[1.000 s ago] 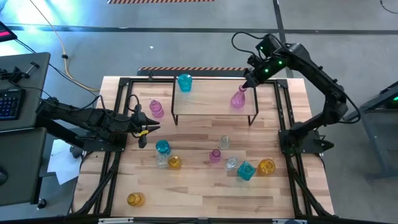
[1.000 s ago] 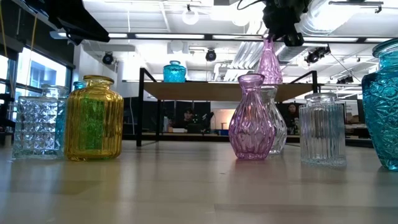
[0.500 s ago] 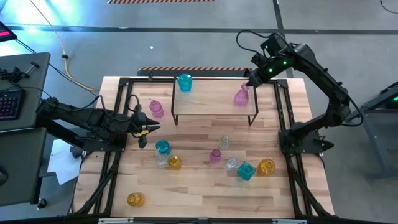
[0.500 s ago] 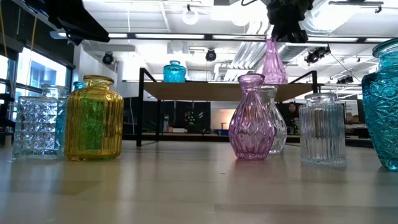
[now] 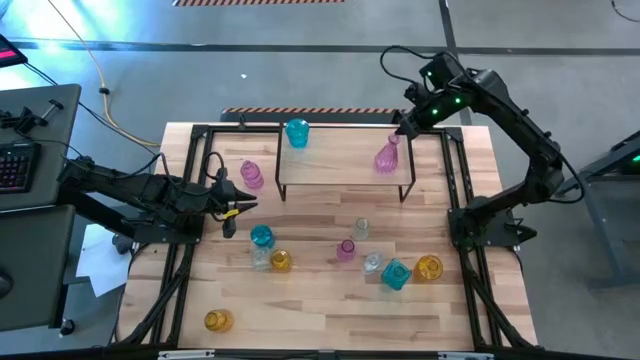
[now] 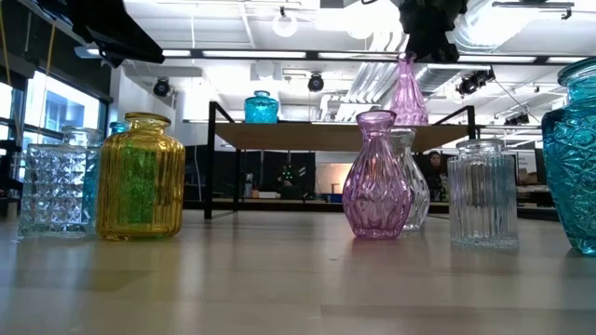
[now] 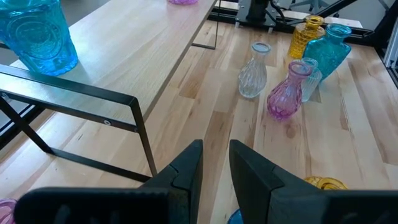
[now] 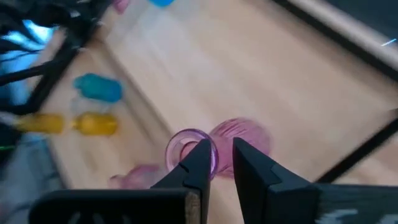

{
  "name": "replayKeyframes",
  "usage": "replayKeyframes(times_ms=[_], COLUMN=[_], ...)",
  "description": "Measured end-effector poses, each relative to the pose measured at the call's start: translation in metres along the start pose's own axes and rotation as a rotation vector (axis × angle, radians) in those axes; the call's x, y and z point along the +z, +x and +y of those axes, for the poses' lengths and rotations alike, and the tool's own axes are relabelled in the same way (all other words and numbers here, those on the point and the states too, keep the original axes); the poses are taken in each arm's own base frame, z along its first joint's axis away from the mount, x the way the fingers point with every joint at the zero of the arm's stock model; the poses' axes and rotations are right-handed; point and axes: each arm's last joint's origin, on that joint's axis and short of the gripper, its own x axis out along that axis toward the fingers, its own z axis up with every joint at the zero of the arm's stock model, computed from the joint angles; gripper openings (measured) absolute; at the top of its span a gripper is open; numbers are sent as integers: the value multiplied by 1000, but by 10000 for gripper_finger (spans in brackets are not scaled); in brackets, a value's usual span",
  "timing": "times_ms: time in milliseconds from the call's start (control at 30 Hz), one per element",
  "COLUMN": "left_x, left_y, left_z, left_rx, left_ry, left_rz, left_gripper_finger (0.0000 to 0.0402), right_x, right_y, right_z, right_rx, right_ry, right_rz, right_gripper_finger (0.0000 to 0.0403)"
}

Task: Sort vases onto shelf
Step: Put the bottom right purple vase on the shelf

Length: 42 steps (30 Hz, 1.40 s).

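Observation:
The shelf (image 5: 340, 165) stands at the table's far middle. A teal vase (image 5: 297, 132) stands on its left end and a pink long-necked vase (image 5: 388, 155) stands upright on its base at the right end. My right gripper (image 8: 222, 155) hovers just above that pink vase's neck (image 6: 405, 65), open by a narrow gap with nothing between the fingers. My left gripper (image 5: 235, 208) waits above the table's left side, narrowly open and empty in the left wrist view (image 7: 214, 155). My right gripper comes at the pink vase slanting down from the far right. One finger (image 8: 199, 158) stands right beside the rim of the neck's mouth (image 8: 185, 147). Whether it touches the rim I cannot tell.
Several vases stand on the tabletop: pink (image 5: 250, 174) left of the shelf, teal (image 5: 261, 236), amber (image 5: 281, 260), pink (image 5: 346, 250), clear (image 5: 362, 229), teal (image 5: 396, 274), amber (image 5: 428, 267), and amber (image 5: 218, 320) near the front left. Black frame rails (image 5: 455, 170) flank the table.
My right gripper has shifted a little toward the table's far right edge and turned slightly. The pink vase has moved with it a short way toward the shelf's right end and now stands more upright.

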Motion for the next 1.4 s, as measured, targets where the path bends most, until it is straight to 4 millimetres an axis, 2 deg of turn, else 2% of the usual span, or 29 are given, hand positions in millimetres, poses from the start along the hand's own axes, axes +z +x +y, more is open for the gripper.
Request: replayKeyframes(times_ms=[167,333,467,567,733,900,1133,1400], left_x=[0,0,-1,-3,-7,-17,-9,-9], left_y=[0,0,0,0,3,9,9,9], left_z=[0,0,0,1,0,-1,-3,-3], left_rx=[-1,0,3,8,8,4,-19,-23], left_ry=[0,0,5,-4,-7,5,7,8], left_rz=[0,0,13,30,33,37,-43,-48], left_gripper_finger=[72,72,72,72,72,72,72,72], right_x=[10,6,-15,-43,-98,-145,-171,-194], right_y=[-31,-66,-84,-84,-54,0,50,96], right_z=[13,44,68,82,85,76,78,74], right_rx=[-102,-208,-286,-317,-368,-271,-53,-86], right_ry=[-65,-157,-198,-194,-150,-123,-156,-190], right_rz=[-135,-249,-308,-309,-303,-380,-514,-521], right_gripper_finger=[44,44,44,44,44,44,36,3])
